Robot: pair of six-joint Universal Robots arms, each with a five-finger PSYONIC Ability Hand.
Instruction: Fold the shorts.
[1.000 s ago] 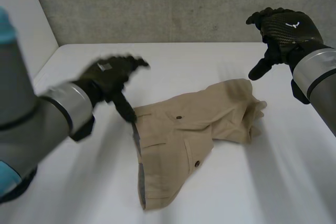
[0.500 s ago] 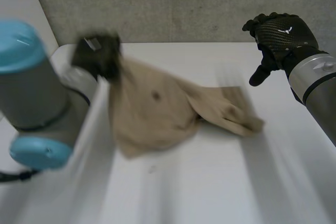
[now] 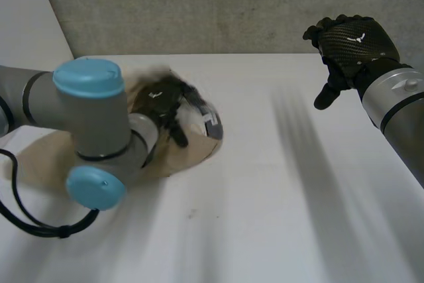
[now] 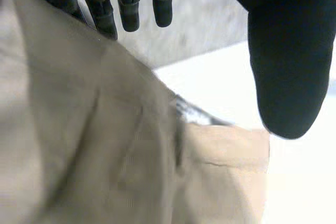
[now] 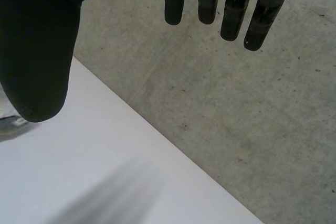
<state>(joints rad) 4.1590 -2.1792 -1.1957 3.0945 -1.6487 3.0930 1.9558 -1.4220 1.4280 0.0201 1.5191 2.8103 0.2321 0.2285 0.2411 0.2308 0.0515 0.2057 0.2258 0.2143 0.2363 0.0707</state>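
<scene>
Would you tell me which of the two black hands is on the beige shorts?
The left hand, lying on the shorts; the right hand is raised well away, touching nothing.

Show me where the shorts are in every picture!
Head view: the shorts lie on the left of the table, under the left hand and its arm.
Left wrist view: the shorts spread out under that hand's palm.
Right wrist view: the right hand faces the table's far edge and the wall instead.
Shared landmark: the line where the white table meets the grey wall.
</scene>
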